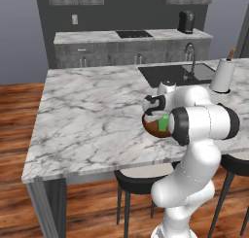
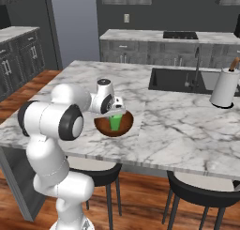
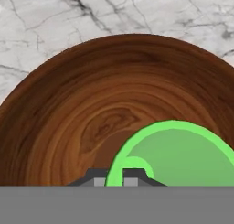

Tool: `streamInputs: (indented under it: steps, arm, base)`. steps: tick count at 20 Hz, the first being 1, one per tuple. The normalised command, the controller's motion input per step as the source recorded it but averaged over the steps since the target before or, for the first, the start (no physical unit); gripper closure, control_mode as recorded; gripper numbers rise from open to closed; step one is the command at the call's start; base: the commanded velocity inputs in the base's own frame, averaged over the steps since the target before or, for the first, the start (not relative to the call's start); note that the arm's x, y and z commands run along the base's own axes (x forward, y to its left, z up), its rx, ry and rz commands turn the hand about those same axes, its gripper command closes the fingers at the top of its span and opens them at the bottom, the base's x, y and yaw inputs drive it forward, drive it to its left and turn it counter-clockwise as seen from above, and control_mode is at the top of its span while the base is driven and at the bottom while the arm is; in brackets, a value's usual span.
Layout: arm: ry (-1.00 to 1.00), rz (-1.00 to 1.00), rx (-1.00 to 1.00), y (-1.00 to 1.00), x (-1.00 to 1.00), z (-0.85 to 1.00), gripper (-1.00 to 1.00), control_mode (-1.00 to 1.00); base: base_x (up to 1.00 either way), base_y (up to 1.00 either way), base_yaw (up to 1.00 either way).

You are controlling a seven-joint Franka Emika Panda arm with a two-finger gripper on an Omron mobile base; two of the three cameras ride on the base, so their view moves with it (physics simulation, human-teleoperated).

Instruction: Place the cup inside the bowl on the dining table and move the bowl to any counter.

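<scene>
The brown wooden bowl (image 1: pixel 151 127) (image 2: pixel 105 126) (image 3: pixel 87 109) rests on the dining table (image 1: pixel 87 110) (image 2: pixel 187 121) near its front edge. Inside the bowl stands the green cup (image 1: pixel 163 123) (image 2: pixel 115 123) (image 3: pixel 183 157), upright. My gripper (image 1: pixel 160 114) (image 2: pixel 116 113) (image 3: pixel 116 181) reaches down into the bowl from above and is shut on the cup's rim. In the hand view the two dark fingertips sit on either side of the green rim. The arm hides part of the bowl in the left base view.
A black sink (image 1: pixel 175 74) (image 2: pixel 180 80) with a faucet is set into the table's far right. A white paper towel roll (image 1: pixel 223 76) (image 2: pixel 225 89) stands beside it. Dark stools (image 1: pixel 138 181) (image 2: pixel 201 191) sit under the front edge. A back counter (image 1: pixel 97 37) (image 2: pixel 140 35) carries a stovetop.
</scene>
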Motion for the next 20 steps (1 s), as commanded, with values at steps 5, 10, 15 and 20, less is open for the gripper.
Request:
streamInputs:
  steps: [5,10,15,20]
  arm:
    - [0.0,0.02,0.0,0.0,0.0,-0.2,1.0,-1.0]
    - [0.0,0.02,0.0,0.0,0.0,-0.16,1.0,-1.0]
    - [0.0,0.01,0.0,0.0,0.0,-0.02,1.0,-1.0]
    - [0.0,0.0,0.0,0.0,0.0,0.0,-1.0,-1.0]
  base:
    - [0.0,0.0,0.0]
    - [0.0,0.0,0.0]
    - [0.0,0.0,0.0]
    - [0.0,0.0,0.0]
